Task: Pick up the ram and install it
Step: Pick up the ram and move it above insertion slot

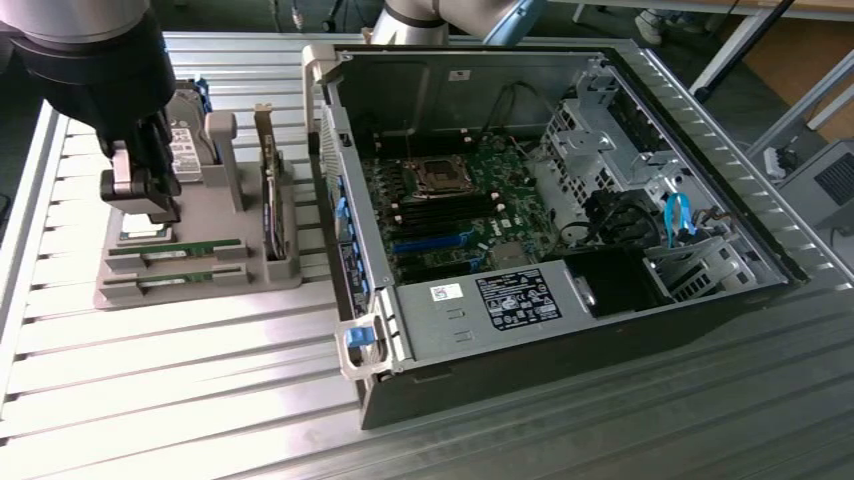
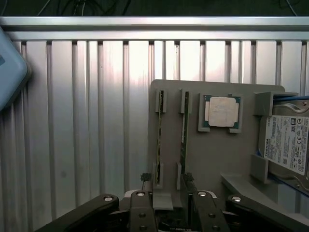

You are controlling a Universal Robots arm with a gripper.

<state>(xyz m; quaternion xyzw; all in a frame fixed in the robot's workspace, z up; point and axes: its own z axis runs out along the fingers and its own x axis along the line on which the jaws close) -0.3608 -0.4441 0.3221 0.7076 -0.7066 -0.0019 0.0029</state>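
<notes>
Slots in a gray holder (image 2: 217, 159) carry the ram (image 2: 184, 130), a thin green stick standing on its long edge in the slot just beside the processor chip (image 2: 221, 112). A second stick (image 2: 160, 125) stands parallel in the neighbouring slot. In the exterior view both sticks lie along the near side of the holder (image 1: 200, 290), the ram (image 1: 180, 249) behind the second stick (image 1: 180, 272).

The tool (image 2: 167, 182) hangs over one end of the two sticks with its fingers (image 2: 146, 186) spread apart and nothing between them. Whether a fingertip touches either stick cannot be told. In the exterior view the tool (image 1: 144, 215) is at the holder's end toward that view's left.

A hard drive (image 2: 287, 142) with a white label sits on the holder past the processor chip. The holder rests on a ribbed metal desk (image 1: 200, 400). To the exterior view's right lies an open computer case (image 1: 454, 330), its motherboard (image 1: 454, 215) exposed, well apart from the tool.
</notes>
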